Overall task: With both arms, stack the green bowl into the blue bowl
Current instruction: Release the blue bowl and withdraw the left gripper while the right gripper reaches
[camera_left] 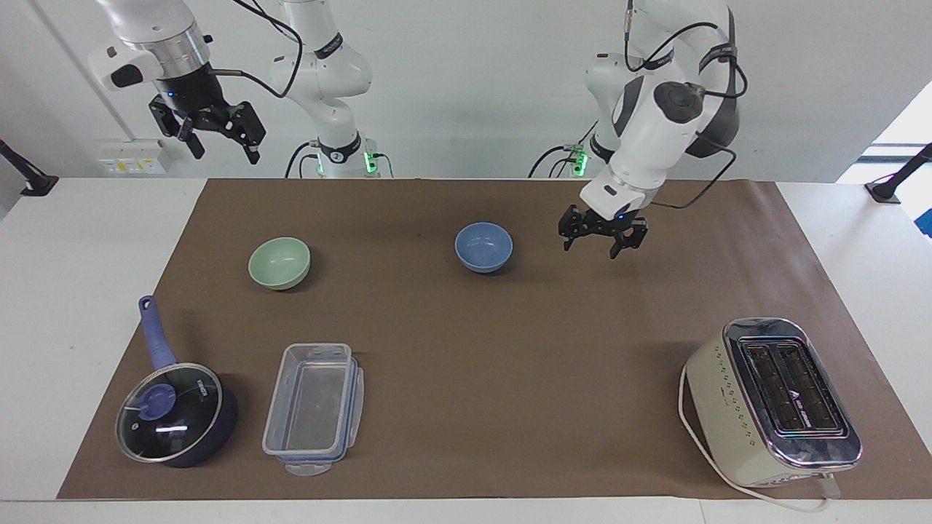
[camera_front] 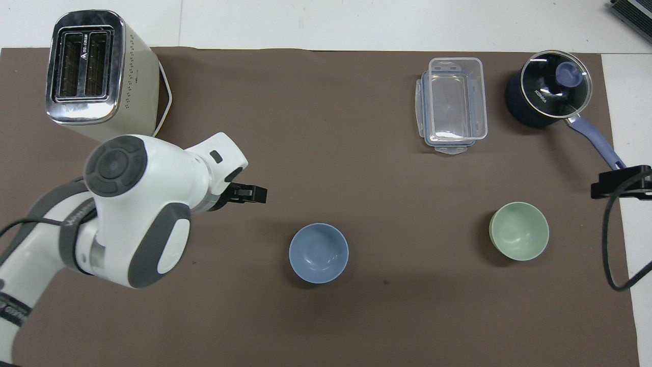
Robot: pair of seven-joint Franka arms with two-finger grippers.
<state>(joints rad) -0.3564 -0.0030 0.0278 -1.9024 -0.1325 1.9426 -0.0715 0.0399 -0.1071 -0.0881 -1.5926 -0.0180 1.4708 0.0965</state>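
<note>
The blue bowl (camera_left: 483,247) (camera_front: 319,253) stands upright and empty near the middle of the brown mat. Toward the right arm's end, the green bowl (camera_left: 279,263) (camera_front: 519,238) also sits upright and empty, with nothing touching it. My left gripper (camera_left: 601,246) (camera_front: 253,193) hangs open and empty above the mat, beside the blue bowl toward the left arm's end and well apart from it. High at the right arm's end of the table, my right gripper (camera_left: 224,149) (camera_front: 619,182) waits open and empty.
A cream toaster (camera_left: 772,400) (camera_front: 97,76) stands at the left arm's end, farthest from the robots. A clear lidded container (camera_left: 313,407) (camera_front: 453,104) and a dark blue saucepan (camera_left: 175,411) (camera_front: 547,94) with a glass lid lie farther from the robots than the green bowl.
</note>
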